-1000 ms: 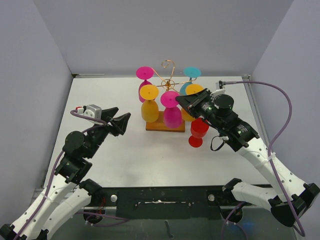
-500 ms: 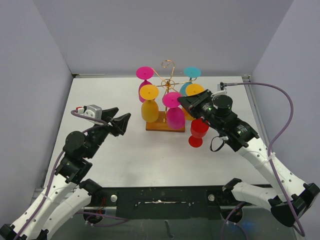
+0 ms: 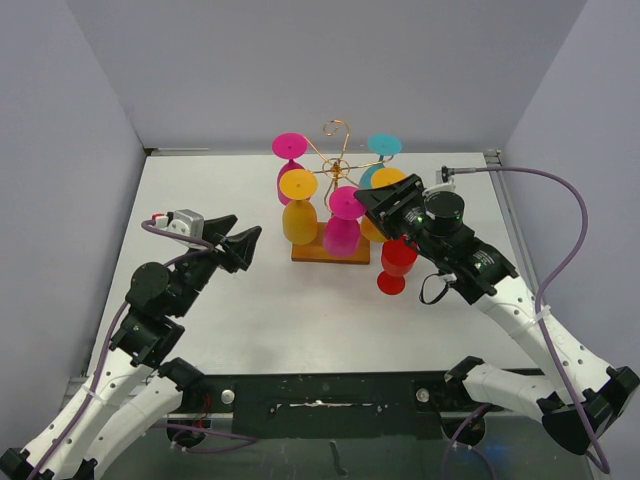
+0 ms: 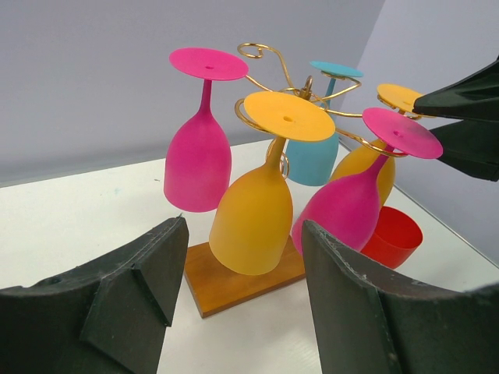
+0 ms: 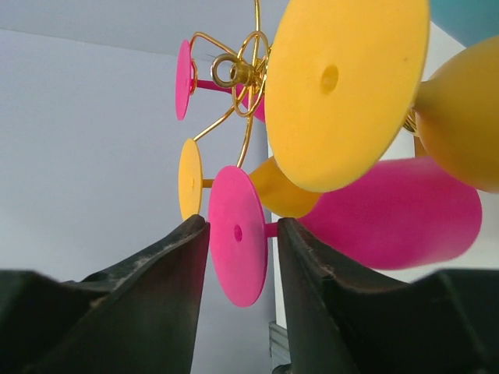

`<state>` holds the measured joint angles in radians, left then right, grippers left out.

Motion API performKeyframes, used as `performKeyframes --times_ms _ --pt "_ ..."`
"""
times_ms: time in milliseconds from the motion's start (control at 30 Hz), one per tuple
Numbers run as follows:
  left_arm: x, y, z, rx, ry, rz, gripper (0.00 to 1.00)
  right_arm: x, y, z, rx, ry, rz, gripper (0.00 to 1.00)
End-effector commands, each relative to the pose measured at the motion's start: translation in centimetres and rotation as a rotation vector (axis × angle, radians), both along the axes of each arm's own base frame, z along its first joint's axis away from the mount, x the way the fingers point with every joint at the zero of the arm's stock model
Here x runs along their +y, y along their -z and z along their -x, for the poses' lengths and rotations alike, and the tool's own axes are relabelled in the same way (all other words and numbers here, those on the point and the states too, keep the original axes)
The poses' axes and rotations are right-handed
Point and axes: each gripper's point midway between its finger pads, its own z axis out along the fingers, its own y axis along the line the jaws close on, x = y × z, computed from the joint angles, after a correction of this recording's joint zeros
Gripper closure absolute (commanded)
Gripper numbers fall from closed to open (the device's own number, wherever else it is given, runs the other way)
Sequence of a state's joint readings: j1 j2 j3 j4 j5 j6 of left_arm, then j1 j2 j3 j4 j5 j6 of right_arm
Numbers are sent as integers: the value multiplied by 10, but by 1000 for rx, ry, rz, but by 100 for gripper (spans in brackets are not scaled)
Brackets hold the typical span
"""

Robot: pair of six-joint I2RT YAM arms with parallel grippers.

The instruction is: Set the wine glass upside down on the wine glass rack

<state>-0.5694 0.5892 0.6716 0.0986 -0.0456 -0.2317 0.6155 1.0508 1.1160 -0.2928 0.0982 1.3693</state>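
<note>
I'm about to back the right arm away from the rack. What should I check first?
1. Right gripper jaws parted: ok. The fingers stand on either side of the foot of the front magenta glass.
2. Fingers clear of that foot: cannot tell, the gaps are slim.
3. Front magenta glass hanging upside down on the wine glass rack: ok, though it hangs tilted.
4. Red glass out of the retreat path: not ok. It stands upright on the table, close beside the right arm.
5. Left gripper out of the way: ok, open and apart from the rack.
</note>
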Motion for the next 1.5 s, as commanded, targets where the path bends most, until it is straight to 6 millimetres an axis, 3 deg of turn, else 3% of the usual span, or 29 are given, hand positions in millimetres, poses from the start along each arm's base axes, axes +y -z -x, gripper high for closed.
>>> performKeyframes --times_ms 0,233,433,633,833,1033,1133,1267,1467 --pt "3 -15 2 -38 -8 30 41 -11 -23 4 -72 30 -34 55" --pt "3 -16 2 -38 -2 31 41 -19 -27 15 -83 29 -29 41" --pt "4 -17 5 -45 -4 36 41 -35 -18 33 -124 18 61 39" --pt "3 -19 5 -49 3 46 41 -90 11 55 -93 145 282 40" --pt "2 -20 4 -52 3 52 41 -146 57 68 29 320 473 42" --pt "3 -19 2 -50 -7 54 41 -162 93 60 140 361 680 44" --pt "5 -19 1 -48 -14 52 41 -157 105 51 168 325 766 46" --pt "6 -17 0 -44 -24 48 41 -147 120 34 185 237 807 56" --pt "7 -14 -1 -37 -35 39 40 -152 150 13 252 127 798 71"
